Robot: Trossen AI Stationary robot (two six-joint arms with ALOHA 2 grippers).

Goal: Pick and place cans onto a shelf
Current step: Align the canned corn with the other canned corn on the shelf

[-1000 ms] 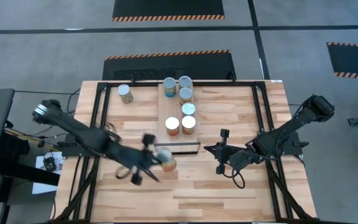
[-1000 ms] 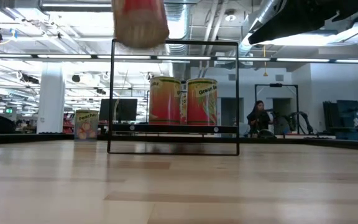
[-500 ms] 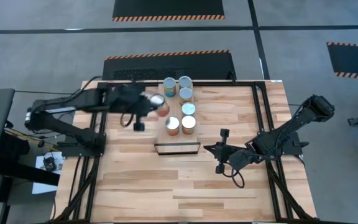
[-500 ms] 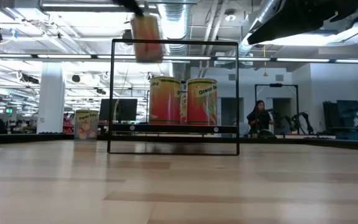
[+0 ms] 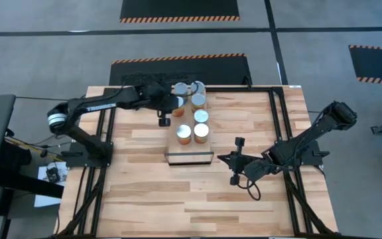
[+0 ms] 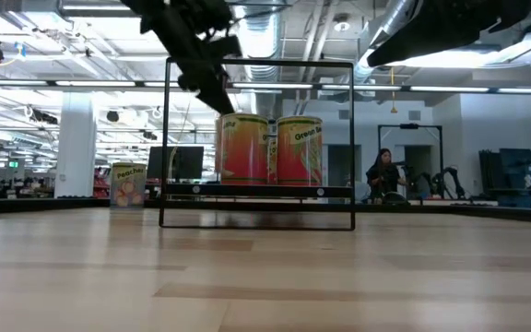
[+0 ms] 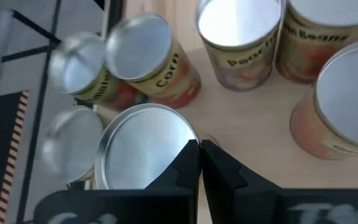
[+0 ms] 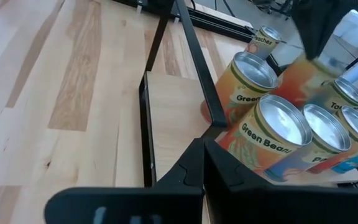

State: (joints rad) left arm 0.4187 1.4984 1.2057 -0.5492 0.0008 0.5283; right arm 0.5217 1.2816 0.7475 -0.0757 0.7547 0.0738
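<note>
High view: my left pincer (image 5: 166, 106) reaches over the far end of the shelf (image 5: 183, 114), beside the cans (image 5: 192, 113) that stand there. It seems to grip a can (image 5: 176, 103), but I cannot tell this for sure. My right pincer (image 5: 236, 160) waits well above the surface (image 5: 197, 199), right of the shelf; its fingers (image 8: 199, 163) are pressed together, holding nothing.

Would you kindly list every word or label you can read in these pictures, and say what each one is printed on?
"Peaches": can standing alone off the shelf.
"Green Beans": front can on the shelf; its neighbour shows only "Green".
"Corn": can by the left claw.
Other labels are cut off or too blurred to read.
</note>
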